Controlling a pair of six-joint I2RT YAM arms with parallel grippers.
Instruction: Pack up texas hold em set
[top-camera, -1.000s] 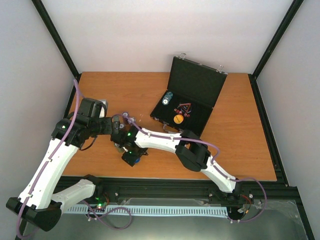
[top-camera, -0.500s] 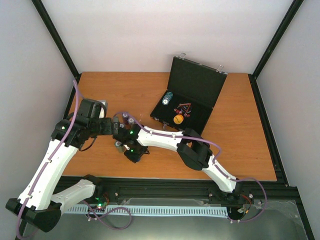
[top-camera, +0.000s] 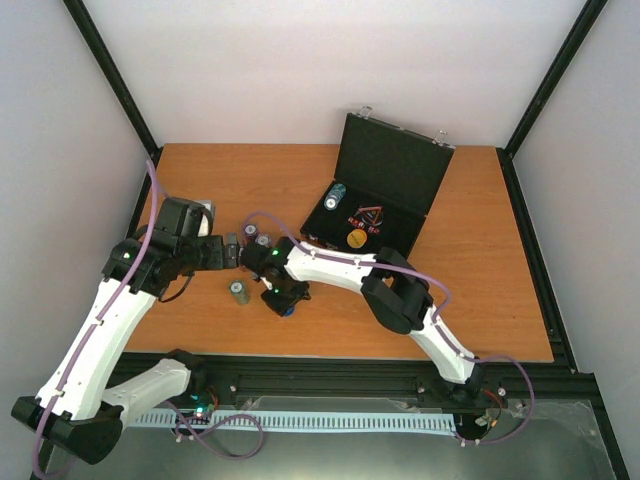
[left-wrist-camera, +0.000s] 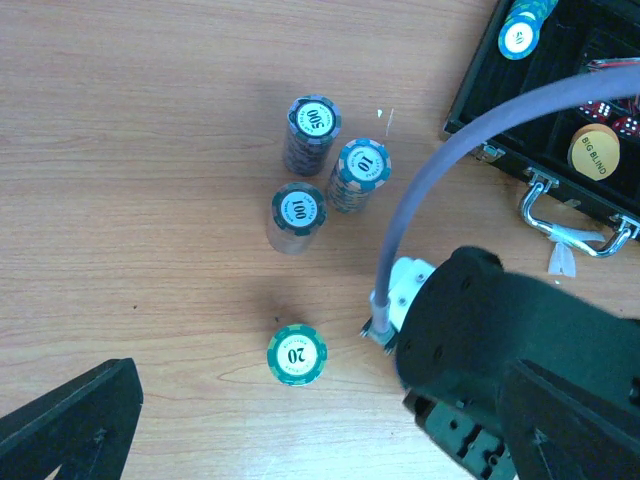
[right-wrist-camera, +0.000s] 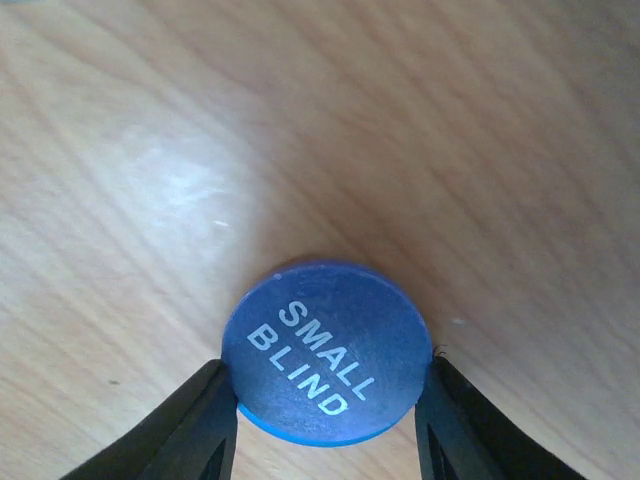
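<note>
The R pincer (right-wrist-camera: 328, 385) is squeezed shut on a small round blue disc (right-wrist-camera: 328, 350) w/ white words SMALL BLIND. The disc sits right btw the two black fingers (right-wrist-camera: 195, 430), one on each side, both touching its edge, at the bottom middle of the R wrist pic. The brown wooden table (right-wrist-camera: 420, 130) fills the rest. Can't tell if the disc rests on the wood or is lifted a bit.

In the top pic this pincer is a little left of the middle. Just left of it stands a short green stack of chips marked 20 (left-wrist-camera: 297, 354), alone, not touching the pincer.

The L pincer (top-camera: 234, 252) is a bit farther up and left. Its fingers are wide apart w/ nothing in them. In the L wrist pic three more stacks stand close together in the upper middle: a stack marked 100 (left-wrist-camera: 298, 210), a stack marked 10 (left-wrist-camera: 362, 168) and a stack marked 500 (left-wrist-camera: 313, 122).

Farthest back, upper right of the middle in the top pic, is the flat black case (top-camera: 395, 165), lid up & open. Inside are a blue-green chip stack (top-camera: 335, 195), a red and black triangle (top-camera: 366, 214) and a round orange disc (top-camera: 356, 238). Its silver handle (left-wrist-camera: 575, 215) is on the near edge.
</note>
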